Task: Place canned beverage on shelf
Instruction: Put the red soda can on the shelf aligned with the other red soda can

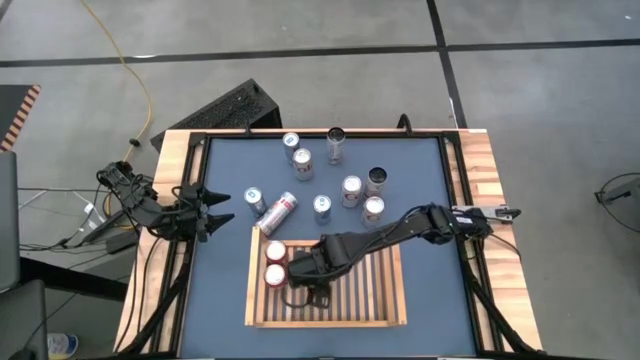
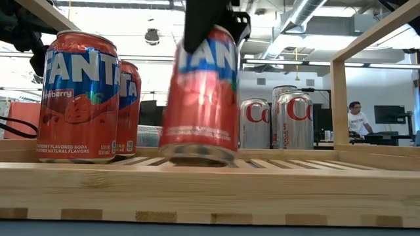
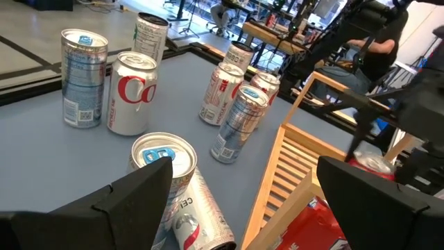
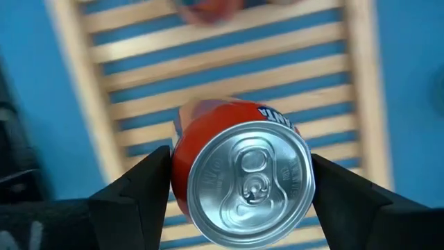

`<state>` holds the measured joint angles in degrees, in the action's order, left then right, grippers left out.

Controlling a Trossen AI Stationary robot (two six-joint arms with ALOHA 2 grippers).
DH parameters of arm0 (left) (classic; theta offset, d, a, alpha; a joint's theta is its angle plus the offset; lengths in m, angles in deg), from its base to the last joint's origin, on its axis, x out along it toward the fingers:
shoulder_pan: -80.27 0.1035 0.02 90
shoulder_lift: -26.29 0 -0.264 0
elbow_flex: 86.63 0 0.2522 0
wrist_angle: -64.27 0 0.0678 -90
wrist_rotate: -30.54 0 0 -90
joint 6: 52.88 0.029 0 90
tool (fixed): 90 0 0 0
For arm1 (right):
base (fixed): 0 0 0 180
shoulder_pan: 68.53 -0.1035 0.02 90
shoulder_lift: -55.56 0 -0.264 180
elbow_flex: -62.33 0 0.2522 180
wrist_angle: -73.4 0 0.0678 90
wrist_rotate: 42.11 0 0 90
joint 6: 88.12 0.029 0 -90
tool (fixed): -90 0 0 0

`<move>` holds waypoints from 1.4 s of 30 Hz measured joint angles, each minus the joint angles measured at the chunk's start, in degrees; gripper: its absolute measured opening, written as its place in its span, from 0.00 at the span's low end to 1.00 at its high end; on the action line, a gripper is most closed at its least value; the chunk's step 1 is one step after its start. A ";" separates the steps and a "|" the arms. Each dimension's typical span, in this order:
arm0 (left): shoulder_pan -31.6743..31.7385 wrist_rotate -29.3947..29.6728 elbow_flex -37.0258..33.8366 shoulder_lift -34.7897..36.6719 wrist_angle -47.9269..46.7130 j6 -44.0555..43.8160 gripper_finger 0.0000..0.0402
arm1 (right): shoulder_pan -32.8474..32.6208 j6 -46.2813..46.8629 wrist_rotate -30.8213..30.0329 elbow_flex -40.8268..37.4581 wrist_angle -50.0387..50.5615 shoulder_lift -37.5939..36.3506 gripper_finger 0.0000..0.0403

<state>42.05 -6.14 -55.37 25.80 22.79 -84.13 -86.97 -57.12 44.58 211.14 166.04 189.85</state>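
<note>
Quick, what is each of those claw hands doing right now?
Left gripper: open, empty, beside the table's left edge.
Right gripper: closed on a red Fanta can over the shelf.

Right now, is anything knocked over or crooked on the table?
Yes. One silver can lies on its side on the blue table, near the tray. The red can in the right hand looks slightly tilted.

The right arm reaches in from the table's right side, stretched toward the left, its right gripper (image 4: 239,182) pointing downward with a finger pressed on each side of a load. The left arm waits at the table's left edge, its left gripper (image 1: 222,210) spread wide.
</note>
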 joint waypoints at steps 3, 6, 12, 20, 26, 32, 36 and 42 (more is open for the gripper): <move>-0.01 0.01 0.00 0.00 0.00 0.08 0.87 | 1.09 -0.02 -1.39 0.00 2.13 -0.14 0.71; 0.00 0.02 0.00 0.00 -0.35 0.10 0.87 | 1.82 0.15 -2.99 0.00 3.26 -0.37 0.71; -0.02 0.97 0.00 0.00 -1.48 0.55 0.87 | 2.10 0.00 -10.21 0.00 3.69 -0.38 0.71; -0.01 1.49 0.00 0.00 -2.46 0.24 0.87 | 1.38 0.39 -14.03 -0.04 2.15 -0.05 0.71; -0.02 1.49 0.00 0.00 -2.61 0.17 0.87 | 0.64 -0.04 -13.21 -0.06 1.68 -0.05 0.71; -0.02 1.46 0.00 0.00 -2.95 0.15 0.87 | 1.45 -0.03 -9.25 -0.07 0.24 -0.03 0.71; -0.02 1.46 0.00 0.00 -2.93 0.15 0.87 | 1.71 -0.03 -8.80 -0.07 -0.62 -0.03 0.71; -0.02 1.46 0.00 0.00 -3.26 0.15 0.87 | 1.63 -2.86 -7.83 -0.07 -2.20 0.01 0.71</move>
<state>42.03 -4.68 -55.37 25.80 19.53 -83.97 -85.34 -59.98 36.74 211.07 163.84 189.86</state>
